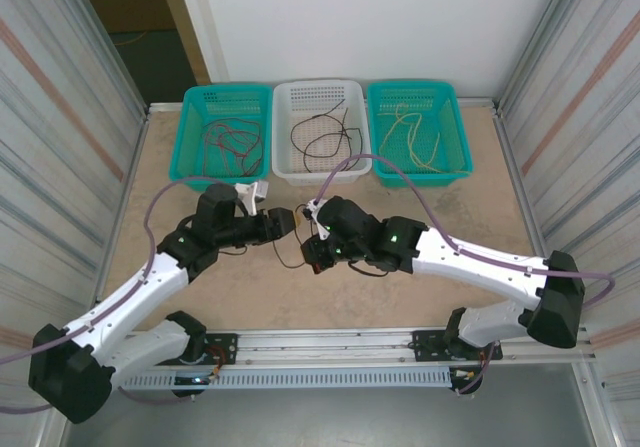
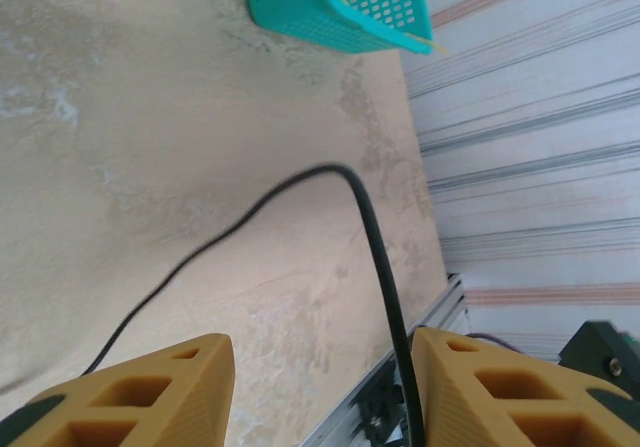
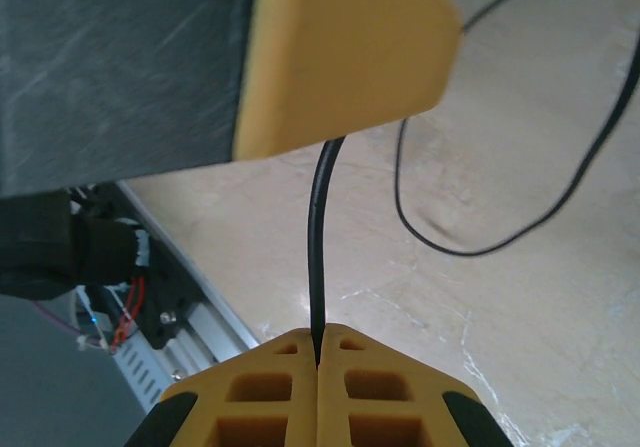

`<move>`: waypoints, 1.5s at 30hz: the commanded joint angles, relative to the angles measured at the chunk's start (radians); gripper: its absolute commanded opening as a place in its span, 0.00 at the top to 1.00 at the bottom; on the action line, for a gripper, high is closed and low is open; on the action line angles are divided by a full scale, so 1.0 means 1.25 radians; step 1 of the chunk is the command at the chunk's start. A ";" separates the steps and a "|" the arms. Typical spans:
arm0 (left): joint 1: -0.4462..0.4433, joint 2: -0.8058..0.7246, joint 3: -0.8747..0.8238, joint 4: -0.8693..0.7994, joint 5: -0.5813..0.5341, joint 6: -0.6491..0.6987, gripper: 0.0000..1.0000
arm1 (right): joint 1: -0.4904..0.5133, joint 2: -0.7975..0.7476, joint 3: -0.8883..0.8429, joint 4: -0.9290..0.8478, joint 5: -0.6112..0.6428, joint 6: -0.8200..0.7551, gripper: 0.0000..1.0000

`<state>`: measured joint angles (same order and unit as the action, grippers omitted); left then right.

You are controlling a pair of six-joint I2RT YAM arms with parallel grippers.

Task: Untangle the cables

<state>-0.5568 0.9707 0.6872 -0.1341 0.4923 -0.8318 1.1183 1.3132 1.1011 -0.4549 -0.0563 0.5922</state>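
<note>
Pressed together closest to the right wrist camera, the yellow fingers of the right hand [image 3: 318,352] are pinched on a black cable [image 3: 317,227]. From the pinch its length is carried straight away towards a second yellow finger [image 3: 340,57], and beyond that a slack loop is hung above the tabletop [image 3: 520,327]. The left hand [image 2: 320,367] is held spread, with the same kind of black cable lying along the inner face of one finger and arching off across the surface. Seen from above, both hands are met at the middle of the scuffed beige tabletop, just near of a white basket [image 1: 283,127] in which black cables [image 1: 325,145] are coiled. It is flanked by a left teal basket [image 1: 190,137] of dark reddish cables [image 1: 232,142] and a right teal basket [image 1: 457,117] of yellow cables [image 1: 415,139]. Corrugated metal walls [image 1: 60,117] are set at left and right.
</note>
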 commanded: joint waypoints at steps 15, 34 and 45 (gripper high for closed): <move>-0.007 -0.010 0.022 0.033 0.022 -0.032 1.00 | 0.005 -0.026 0.004 0.027 0.068 -0.004 0.84; -0.007 -0.034 0.222 -0.082 -0.003 -0.003 1.00 | -0.133 -0.104 -0.206 0.265 0.110 0.082 0.20; -0.007 -0.059 0.238 -0.063 -0.034 -0.028 1.00 | -0.149 -0.032 -0.230 0.332 0.073 0.115 0.47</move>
<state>-0.5587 0.9234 0.9516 -0.2237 0.4736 -0.8551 0.9356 1.2629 0.8188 -0.0803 0.0513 0.7219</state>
